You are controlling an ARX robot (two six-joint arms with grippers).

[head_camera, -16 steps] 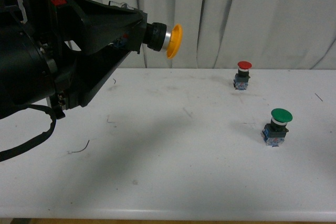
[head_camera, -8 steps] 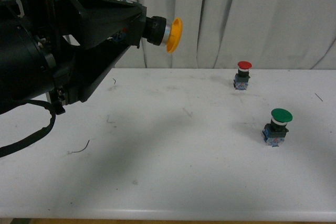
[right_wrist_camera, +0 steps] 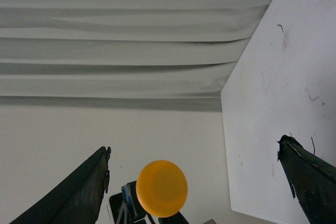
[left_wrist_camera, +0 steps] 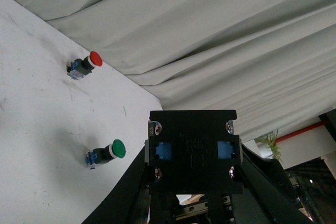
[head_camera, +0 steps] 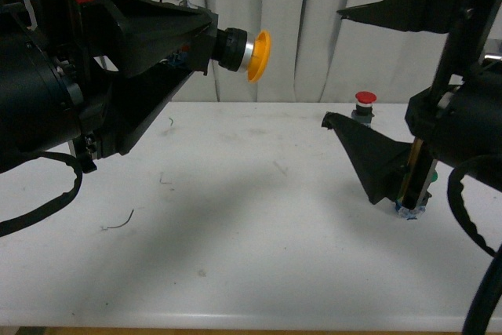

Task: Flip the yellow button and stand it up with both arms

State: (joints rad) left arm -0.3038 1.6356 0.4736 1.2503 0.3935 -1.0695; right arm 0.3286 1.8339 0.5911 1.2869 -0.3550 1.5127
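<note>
Above white table (head_camera: pixel 235 233), before pale curtain (head_camera: pixel 314 29), found yellow button (head_camera: pixel 255 55) aloft, cap sideways, dark base pinched in left gripper (head_camera: pixel 205 49), right gripper (head_camera: pixel 331 64) spread wide opposite; judged light, rigid, slick-capped, best taken at silver collar (head_camera: pixel 245 50) behind cap.

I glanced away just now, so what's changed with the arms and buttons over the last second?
The right arm's black two-finger gripper has come into the front view from the right, jaws wide open, facing the yellow mushroom-capped push-button, and now hides most of the green-capped button. The left gripper holds the yellow button aloft as before, cap pointing sideways. The red-capped button has not moved.
</note>
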